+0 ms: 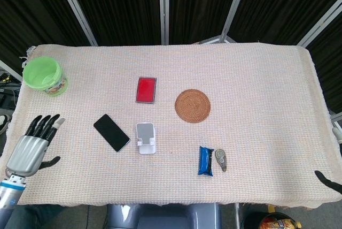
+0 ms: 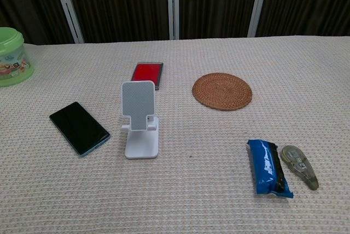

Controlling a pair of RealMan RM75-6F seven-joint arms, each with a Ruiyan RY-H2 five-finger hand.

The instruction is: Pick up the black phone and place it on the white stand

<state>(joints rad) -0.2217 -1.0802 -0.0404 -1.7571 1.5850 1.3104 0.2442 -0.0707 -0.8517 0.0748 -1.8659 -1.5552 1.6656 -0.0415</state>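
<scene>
Left hand (image 1: 33, 146) is sitting over the near-left edge of the table, fingers spread apart with the thumb sticking out to the side, nothing in it and not touching any of the objects. Right hand (image 1: 327, 179) is barely in the head view, just a dark fingertip or two poking in at the near-right corner, so honestly can't tell if it's open or closed. Neither hand shows in the chest view.

Biggest thing by far is the table, covered edge to edge with a pale waffle-weave cloth (image 1: 256, 79). After that, the lime green tub (image 1: 44, 75) with a printed label, way over at the far-left corner. Then the round woven rattan coaster (image 1: 192, 106), roughly in the middle. Just left of that, a flat red-topped case (image 1: 146, 90) with a dark rim.

The black phone (image 1: 111, 132) is lying flat, screen up, angled diagonally, well apart from the left hand and near the white stand (image 1: 145, 138) but not touching it. The stand is upright with its back plate tilted, and nothing is on it.

Toward the near right there's a blue snack packet (image 2: 269, 175), and right beside it a small greenish correction tape dispenser (image 2: 299, 165), looks like they're almost touching.
</scene>
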